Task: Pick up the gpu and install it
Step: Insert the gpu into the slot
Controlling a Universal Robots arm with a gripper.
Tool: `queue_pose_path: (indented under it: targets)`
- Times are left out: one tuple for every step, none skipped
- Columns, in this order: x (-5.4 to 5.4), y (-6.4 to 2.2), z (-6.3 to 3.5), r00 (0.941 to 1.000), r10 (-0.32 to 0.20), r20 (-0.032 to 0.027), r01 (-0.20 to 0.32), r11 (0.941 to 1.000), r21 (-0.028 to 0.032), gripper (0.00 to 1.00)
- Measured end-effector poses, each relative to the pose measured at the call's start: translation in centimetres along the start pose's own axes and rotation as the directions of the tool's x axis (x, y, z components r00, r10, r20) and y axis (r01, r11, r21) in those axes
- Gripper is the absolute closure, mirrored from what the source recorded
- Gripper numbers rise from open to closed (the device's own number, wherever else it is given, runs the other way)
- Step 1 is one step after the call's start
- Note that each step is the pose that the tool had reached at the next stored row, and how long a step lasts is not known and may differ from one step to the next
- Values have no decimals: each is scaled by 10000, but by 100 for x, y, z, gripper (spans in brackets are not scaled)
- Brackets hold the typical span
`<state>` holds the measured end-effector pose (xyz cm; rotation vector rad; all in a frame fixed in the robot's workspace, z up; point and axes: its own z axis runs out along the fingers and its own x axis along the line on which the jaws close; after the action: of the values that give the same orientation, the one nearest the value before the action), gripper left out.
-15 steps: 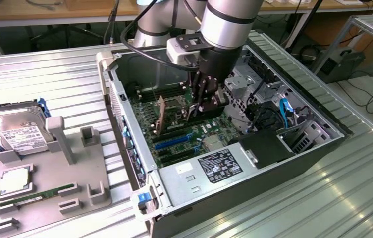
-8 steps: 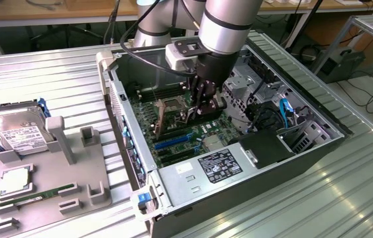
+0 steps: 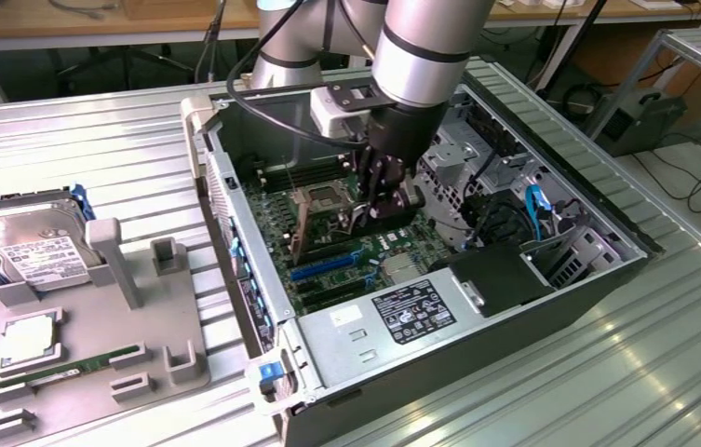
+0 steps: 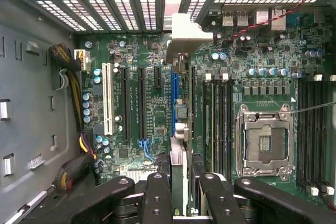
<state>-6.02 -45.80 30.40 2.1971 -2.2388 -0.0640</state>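
The gpu (image 4: pixel 185 34) shows edge-on in the wrist view as a thin card, its silver end bracket toward the case's slotted rear wall. My gripper (image 4: pixel 178 178) is shut on it, a black finger (image 4: pixel 157 184) on each side. The card hangs upright just over the motherboard, in line with the long blue expansion slot (image 4: pixel 174 93); whether it touches the slot I cannot tell. In the exterior view the gripper (image 3: pixel 382 200) reaches down into the open computer case (image 3: pixel 220 200), above the green motherboard (image 3: pixel 313 247).
The CPU socket (image 4: pixel 264 142) and memory slots lie beside the card. A power supply (image 3: pixel 412 307) and drive cage (image 3: pixel 462 158) crowd the case. On the exterior view's left, a grey tray (image 3: pixel 176 358) holds a hard drive (image 3: pixel 27 247) and a memory stick (image 3: pixel 71 365).
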Motion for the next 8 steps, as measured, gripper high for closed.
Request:
queue_pose_path:
  targets:
    - [1, -1, 20, 10000, 0, 1, 0, 10000, 0, 74]
    - [2, -1, 39, 10000, -1, 1, 1, 10000, 0, 74]
    - [2, -2, 39, 10000, 0, 0, 0, 10000, 0, 74]
    - [2, -2, 41, 10000, -1, 1, 1, 10000, 0, 74]
    - [2, -2, 42, 10000, -1, 1, 1, 10000, 0, 74]
    - [2, -2, 43, 10000, -1, 0, 1, 10000, 0, 74]
    - [2, -2, 43, 10000, -1, 0, 1, 10000, 0, 74]
    - [2, -2, 44, 10000, -2, 0, 2, 10000, 0, 74]
